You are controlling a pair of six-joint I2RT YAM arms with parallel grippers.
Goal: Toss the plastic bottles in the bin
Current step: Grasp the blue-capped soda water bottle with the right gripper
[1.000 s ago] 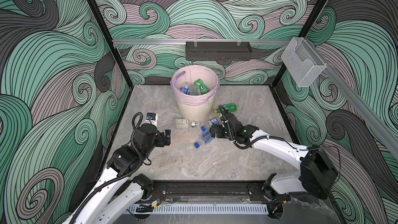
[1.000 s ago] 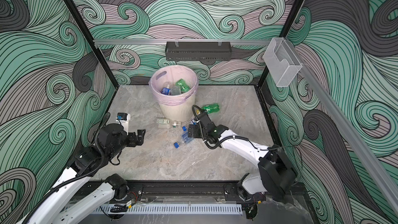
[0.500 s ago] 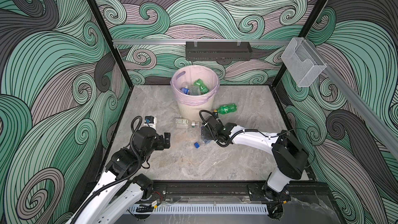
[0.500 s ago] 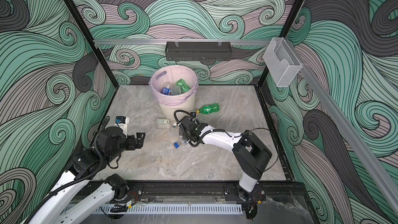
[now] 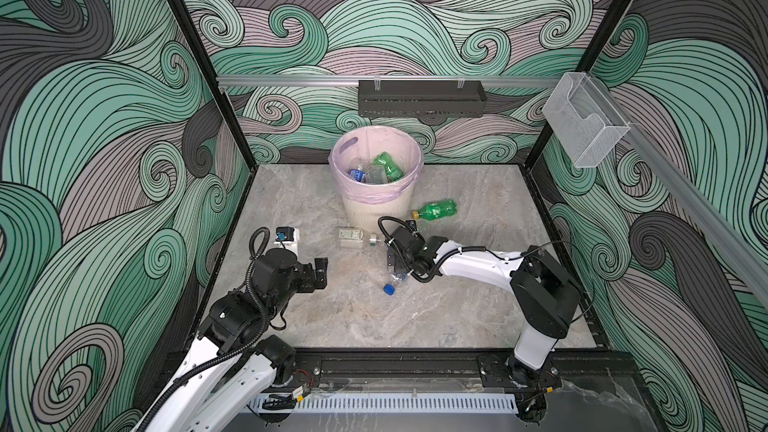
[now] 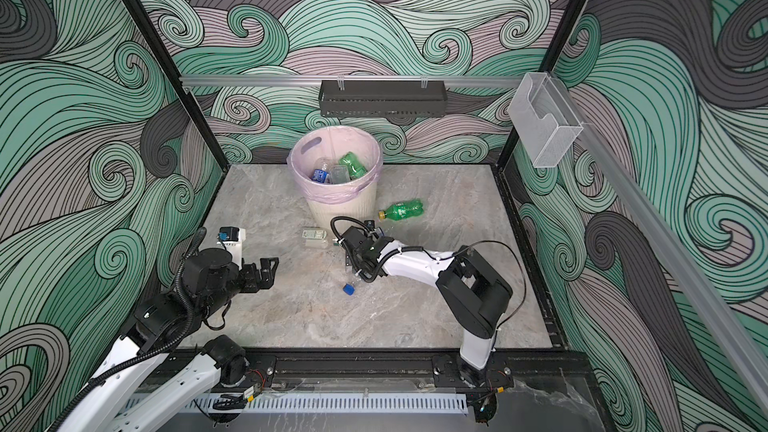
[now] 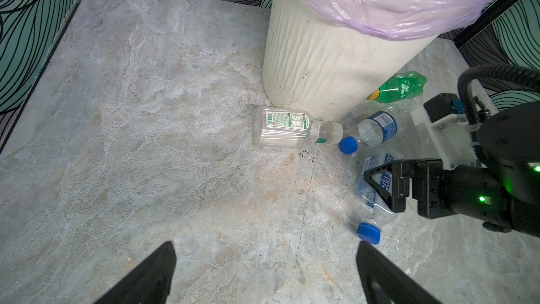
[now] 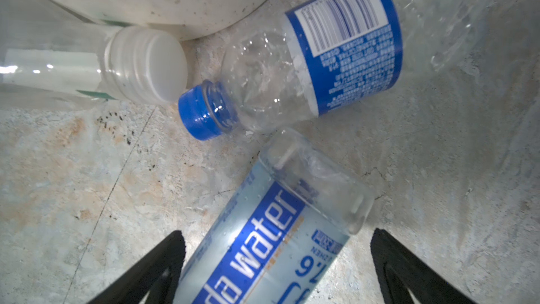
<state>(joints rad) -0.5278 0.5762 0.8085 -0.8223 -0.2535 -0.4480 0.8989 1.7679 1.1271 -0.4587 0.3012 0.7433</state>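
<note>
The bin (image 5: 365, 214) is a cream ribbed bucket with a pink liner and stands at the back of the marble floor; a green bottle (image 5: 386, 164) and clear ones lie inside it. On the floor lie a green bottle (image 5: 436, 209), a clear white-capped bottle (image 5: 353, 238), a round blue-labelled bottle (image 8: 321, 59) and a blue-capped soda water bottle (image 8: 277, 229). My right gripper (image 8: 276, 233) is open and straddles the soda water bottle low over the floor. My left gripper (image 5: 320, 272) is open and empty, well to the left of those bottles.
A long black perforated tray (image 5: 422, 97) hangs on the back wall above the bin. A silver wire-mesh box (image 5: 584, 126) is mounted on the right wall. Patterned walls close in three sides, and a black rail (image 5: 395, 363) runs along the front.
My right arm swung left, away from the green bottle, and came down over the soda water bottle. The left gripper drifted slightly towards the front. Both stayed open.
</note>
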